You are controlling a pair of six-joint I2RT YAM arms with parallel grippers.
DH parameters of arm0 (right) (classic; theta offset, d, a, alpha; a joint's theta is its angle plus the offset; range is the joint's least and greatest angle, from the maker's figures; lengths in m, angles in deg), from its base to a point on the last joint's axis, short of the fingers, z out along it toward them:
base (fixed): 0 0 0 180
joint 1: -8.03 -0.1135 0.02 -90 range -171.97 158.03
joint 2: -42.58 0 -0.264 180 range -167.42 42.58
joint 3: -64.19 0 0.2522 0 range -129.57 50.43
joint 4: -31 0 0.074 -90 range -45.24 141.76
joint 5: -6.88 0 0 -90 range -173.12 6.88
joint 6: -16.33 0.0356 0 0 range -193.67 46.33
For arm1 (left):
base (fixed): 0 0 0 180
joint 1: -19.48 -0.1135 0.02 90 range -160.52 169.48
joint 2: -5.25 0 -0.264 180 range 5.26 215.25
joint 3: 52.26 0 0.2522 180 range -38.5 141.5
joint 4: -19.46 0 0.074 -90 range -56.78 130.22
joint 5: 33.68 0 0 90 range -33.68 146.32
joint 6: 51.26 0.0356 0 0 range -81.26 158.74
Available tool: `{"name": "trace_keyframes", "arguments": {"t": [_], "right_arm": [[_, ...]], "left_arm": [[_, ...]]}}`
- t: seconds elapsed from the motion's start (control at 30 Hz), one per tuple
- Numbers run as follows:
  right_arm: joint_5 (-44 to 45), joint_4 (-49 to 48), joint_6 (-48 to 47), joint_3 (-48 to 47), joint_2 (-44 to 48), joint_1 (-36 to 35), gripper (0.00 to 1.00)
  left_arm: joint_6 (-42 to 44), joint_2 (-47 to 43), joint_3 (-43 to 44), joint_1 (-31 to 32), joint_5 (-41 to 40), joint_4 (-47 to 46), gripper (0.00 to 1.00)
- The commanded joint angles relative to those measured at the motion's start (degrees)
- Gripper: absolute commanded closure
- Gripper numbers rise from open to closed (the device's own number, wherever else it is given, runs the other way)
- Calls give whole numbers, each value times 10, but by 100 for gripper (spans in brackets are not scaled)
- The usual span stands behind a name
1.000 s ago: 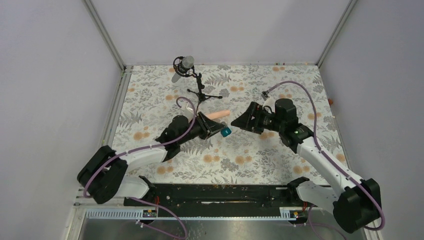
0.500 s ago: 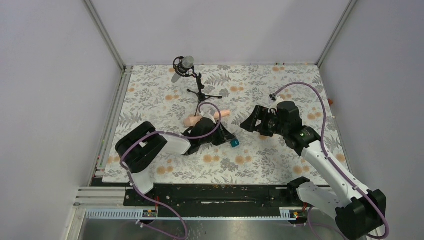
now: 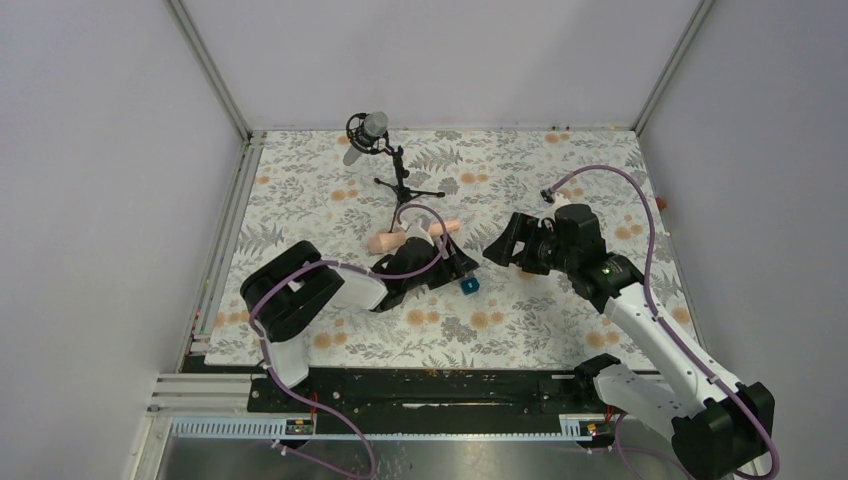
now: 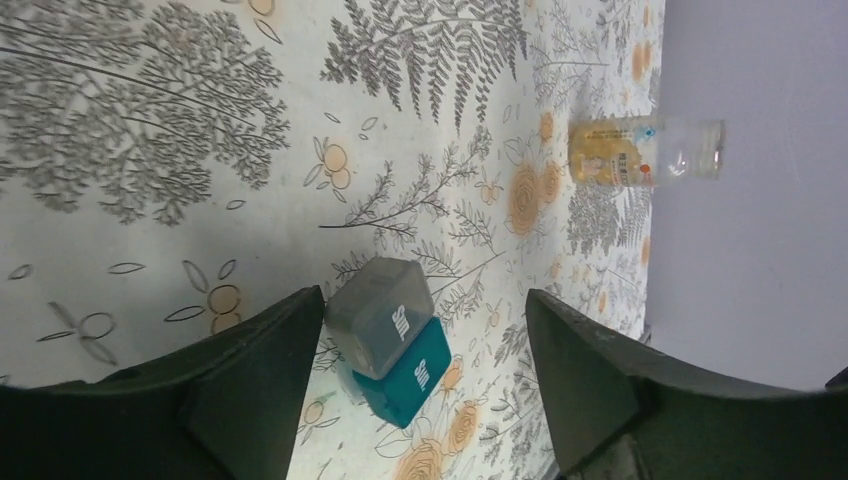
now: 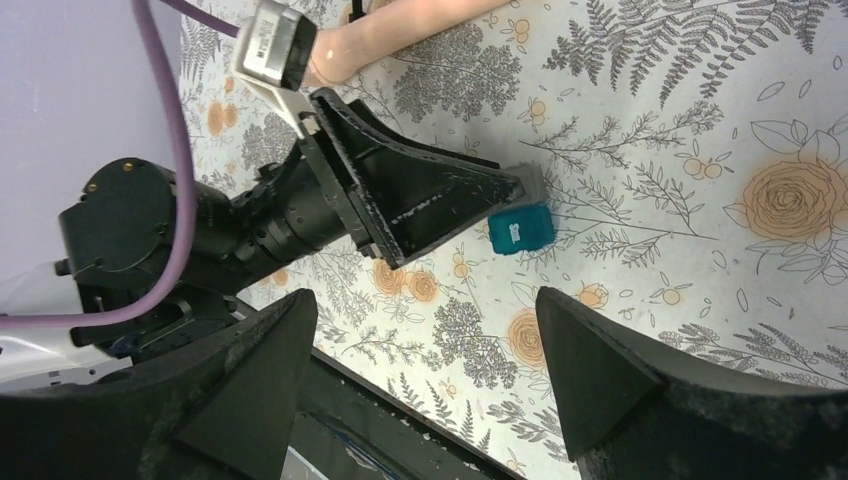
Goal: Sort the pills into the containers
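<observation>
Left wrist, box point(image 4: 388, 338) beside finger point(image 4: 250, 390), gap opposite

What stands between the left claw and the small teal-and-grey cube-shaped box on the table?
Nothing visible does. The teal-and-grey cube-shaped box sits on the flowered cloth between the open fingers of the left claw, close to one of them; only bare cloth fills the rest of the gap.

Your teal-and-grey box point(image 4: 390, 341) lay on its side near the middle of the table, a little closer to the near edge. Its grey half and teal half both rested on the table, and each showed white lettering. Your amber bottle point(image 4: 644, 151) stood upright, well apart from the box and toward the right edge. It was amber below and clear above.
</observation>
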Motion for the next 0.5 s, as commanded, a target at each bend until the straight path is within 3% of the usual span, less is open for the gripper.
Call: {"name": "trace_keyframes", "arguments": {"t": [0.0, 0.1, 0.33, 0.47], "right_arm": [[26, 23, -17, -31, 6, 3, 12], [43, 41, -24, -37, 14, 3, 11], [147, 128, -48, -69, 49, 4, 11], [266, 193, -91, -87, 111, 3, 2]], "left_arm": [[31, -31, -30, -1, -77, 68, 18], [45, -64, -40, -1, -99, 106, 2], [80, -193, -96, 3, -133, 162, 1], [96, -347, -121, 8, -170, 285, 1]]}}
